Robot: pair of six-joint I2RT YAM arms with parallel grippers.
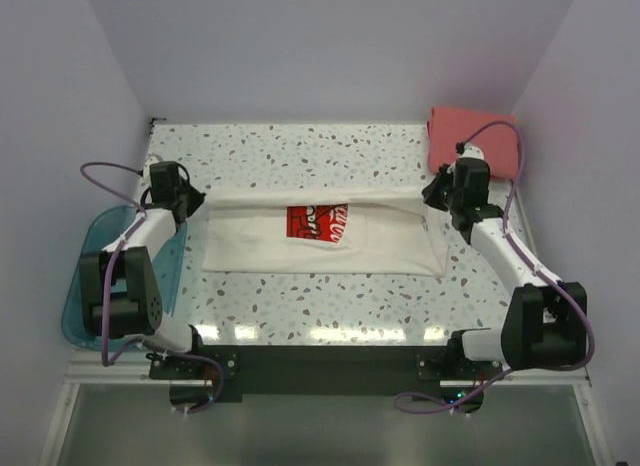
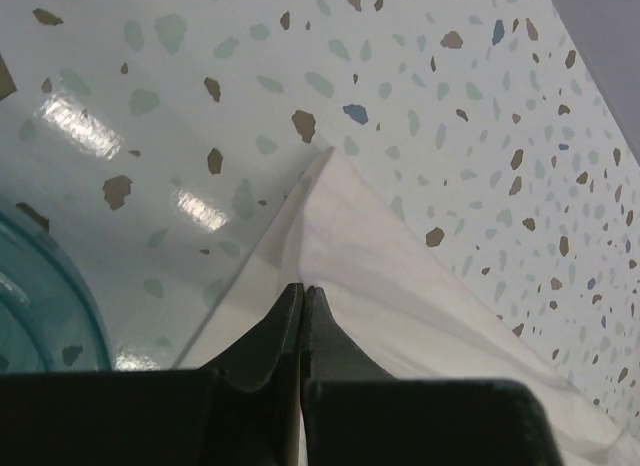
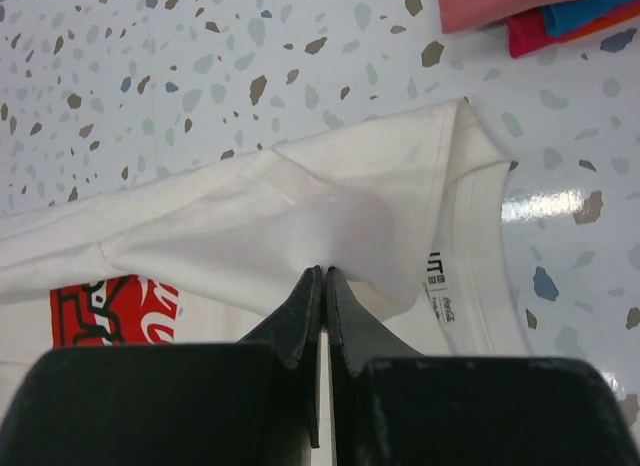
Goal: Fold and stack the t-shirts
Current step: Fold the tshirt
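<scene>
Inside the collar (image 3: 470, 236) of the white shirt (image 3: 300, 216) stand the letters "UT". The small line beside them is too small to read. The white lettering on the red print (image 3: 110, 311) is not legible.

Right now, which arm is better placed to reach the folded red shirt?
Right: the right gripper holds the white t-shirt close beside the folded coral-red shirt; the left gripper is far off.

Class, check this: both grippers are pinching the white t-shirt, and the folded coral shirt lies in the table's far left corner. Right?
No: the folded coral shirt lies in the far right corner, as the top external view shows. The left gripper and right gripper do pinch the white t-shirt.
</scene>
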